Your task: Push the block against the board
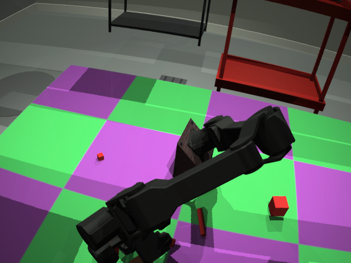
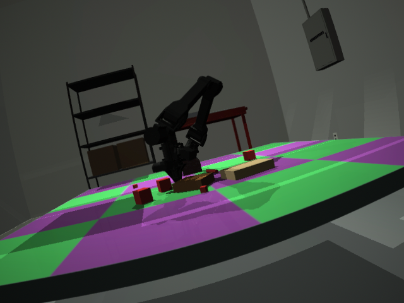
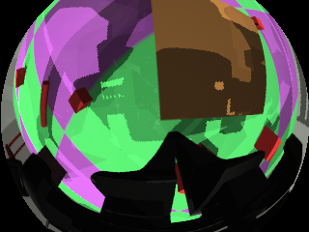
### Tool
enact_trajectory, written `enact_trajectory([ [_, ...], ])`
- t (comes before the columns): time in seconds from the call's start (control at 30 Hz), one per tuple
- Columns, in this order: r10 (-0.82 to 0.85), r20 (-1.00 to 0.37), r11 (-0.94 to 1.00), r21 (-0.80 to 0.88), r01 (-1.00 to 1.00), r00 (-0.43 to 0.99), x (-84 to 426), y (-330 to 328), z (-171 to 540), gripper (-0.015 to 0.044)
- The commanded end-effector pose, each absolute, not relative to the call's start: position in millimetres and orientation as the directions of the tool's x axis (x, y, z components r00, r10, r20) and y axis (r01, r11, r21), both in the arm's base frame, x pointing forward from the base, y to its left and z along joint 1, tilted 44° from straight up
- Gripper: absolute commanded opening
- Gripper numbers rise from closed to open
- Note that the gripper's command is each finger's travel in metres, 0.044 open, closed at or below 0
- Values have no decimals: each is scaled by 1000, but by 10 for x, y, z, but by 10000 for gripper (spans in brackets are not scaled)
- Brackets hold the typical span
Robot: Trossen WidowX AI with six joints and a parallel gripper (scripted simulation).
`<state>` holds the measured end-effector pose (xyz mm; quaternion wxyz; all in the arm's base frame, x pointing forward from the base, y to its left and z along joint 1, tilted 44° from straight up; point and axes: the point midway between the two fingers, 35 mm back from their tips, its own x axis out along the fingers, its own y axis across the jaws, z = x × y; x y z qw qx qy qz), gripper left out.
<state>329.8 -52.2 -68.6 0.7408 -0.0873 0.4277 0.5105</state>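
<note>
The black gripper [image 1: 154, 246] [image 2: 176, 180] [image 3: 173, 135] was narrow, its fingers shut on nothing, low beside the brown square block [image 1: 138, 259] [image 2: 194, 182] [image 3: 212, 63]. Whether they touched, I could not tell. The block lay flat, in front of the fingertips in the wrist view and cut off by the top view's lower edge. The pale board [image 2: 247, 168] lay apart from it, a gap between them in the exterior view.

A red cube [image 2: 164, 184] [image 3: 180, 180] sat near the gripper, partly hidden behind the fingers in the wrist view. A larger-looking one [image 2: 142, 196] [image 3: 267, 143] stood just past it. A tiny red cube [image 2: 204, 189] [image 3: 257, 23] lay close to the block's near side. A red stick [image 1: 201, 222] [image 2: 212, 170] [image 3: 44, 103] lay behind the gap, in the exterior view.
</note>
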Motion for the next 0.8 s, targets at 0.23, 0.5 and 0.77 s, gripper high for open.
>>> enact_trajectory([
  [0.23, 679, -723, 475, 298, -828, 130, 3383, -503, -605, 0],
  [0.5, 679, -723, 475, 298, -828, 130, 3437, -458, -551, 0],
  [0.77, 678, -723, 476, 297, -828, 130, 3489, -412, -498, 0],
])
